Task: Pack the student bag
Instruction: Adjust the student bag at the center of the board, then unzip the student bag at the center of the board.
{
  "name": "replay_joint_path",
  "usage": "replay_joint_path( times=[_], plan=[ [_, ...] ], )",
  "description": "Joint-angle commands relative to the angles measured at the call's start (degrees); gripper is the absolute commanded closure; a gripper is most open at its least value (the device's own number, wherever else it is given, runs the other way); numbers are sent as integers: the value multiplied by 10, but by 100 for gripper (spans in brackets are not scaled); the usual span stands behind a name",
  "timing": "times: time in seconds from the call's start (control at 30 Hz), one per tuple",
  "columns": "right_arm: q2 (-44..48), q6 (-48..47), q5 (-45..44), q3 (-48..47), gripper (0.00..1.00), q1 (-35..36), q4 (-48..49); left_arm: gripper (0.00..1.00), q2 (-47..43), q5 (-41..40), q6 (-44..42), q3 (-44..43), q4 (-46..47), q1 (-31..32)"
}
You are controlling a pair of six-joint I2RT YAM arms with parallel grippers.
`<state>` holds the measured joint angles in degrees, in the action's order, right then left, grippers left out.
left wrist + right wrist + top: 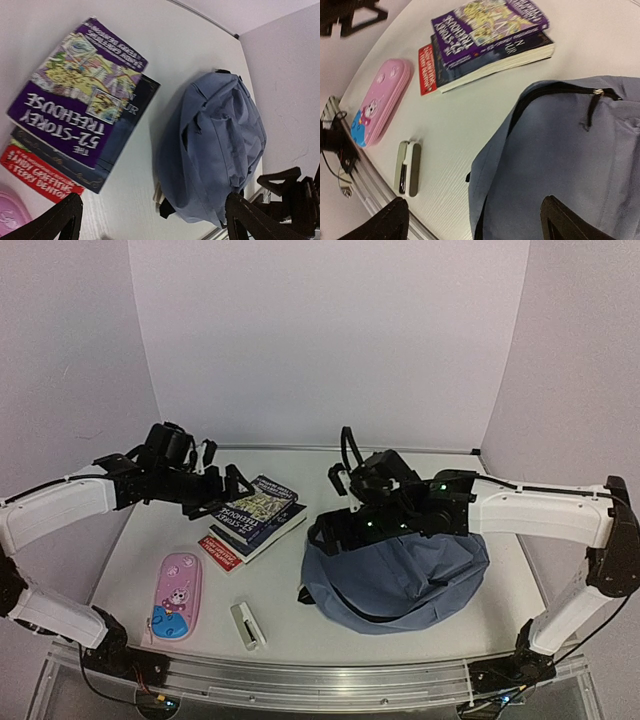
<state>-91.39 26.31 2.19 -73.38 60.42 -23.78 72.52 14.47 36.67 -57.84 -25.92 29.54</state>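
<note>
The slate-blue student bag lies slumped on the table at the right, with its black zip line along the top edge. My right gripper hovers over the bag's left end, open, with nothing between its fingers; only bag fabric and table show below. Over the books at the left my left gripper hangs open and empty. In the left wrist view the bag sits beyond its spread fingertips.
A stack of three books, purple one on top, lies left of the bag. A pink pencil case and a white stapler rest near the front edge. The metal rail runs along the front.
</note>
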Motion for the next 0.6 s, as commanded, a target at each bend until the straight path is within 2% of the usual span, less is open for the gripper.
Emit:
replay_joint_path(
  times=[0.0,0.13,0.23,0.4,0.57],
  plan=[
    [19,55,-124,-15,14,-17,26,0,45,-56,107,-4,101,94],
    [-29,74,-129,-9,25,-51,28,1,122,-60,141,-28,156,153],
    [-80,84,-113,-16,32,-87,34,7,172,-50,158,-46,189,175],
    [-165,82,-108,-39,38,-113,52,19,244,-39,186,-84,205,200],
    [-223,76,-97,-57,45,-126,63,24,271,-41,208,-90,214,209]
  ],
)
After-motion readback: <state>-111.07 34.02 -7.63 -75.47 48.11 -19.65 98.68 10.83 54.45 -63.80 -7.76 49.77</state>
